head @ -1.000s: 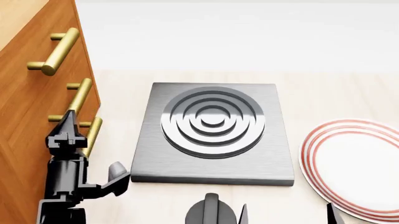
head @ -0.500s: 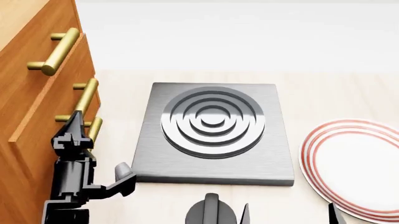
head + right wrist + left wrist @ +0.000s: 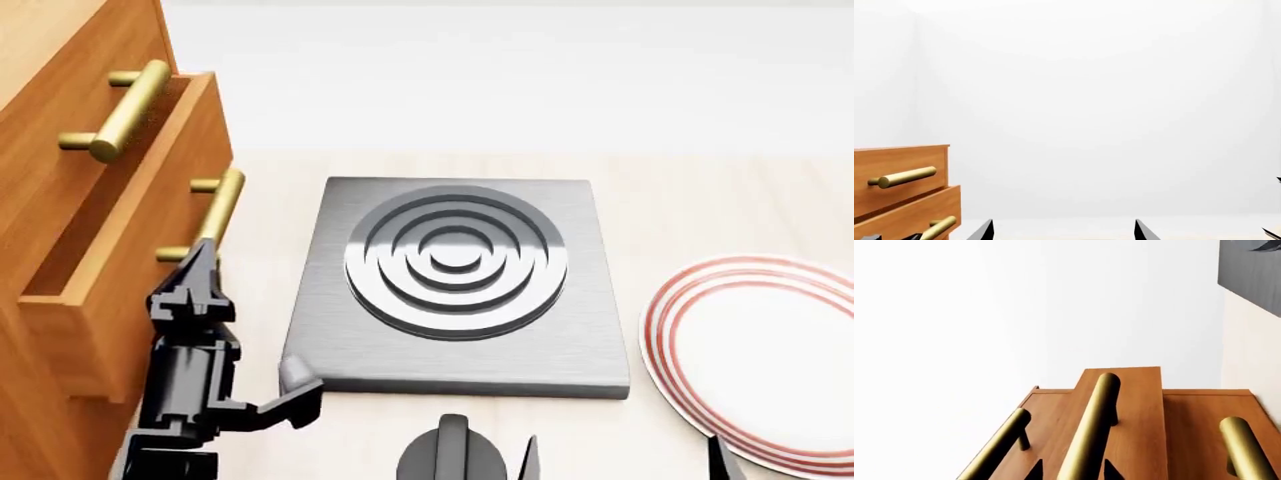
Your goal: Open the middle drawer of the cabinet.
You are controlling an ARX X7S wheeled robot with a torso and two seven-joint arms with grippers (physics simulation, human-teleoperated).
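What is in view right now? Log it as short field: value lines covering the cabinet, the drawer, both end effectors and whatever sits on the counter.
cabinet: orange-brown wood, at the robot's left
middle drawer: pulled partway out
drawer handle: brass bar, between the left end effector's fingertips
left end effector: closed on the drawer handle
right end effector: open, holding nothing
stove plate: grey, centre of the counter
plate: white with red rings, right of the stove plate

Bright, even, sharp renders; soft shadows, white washed-out background
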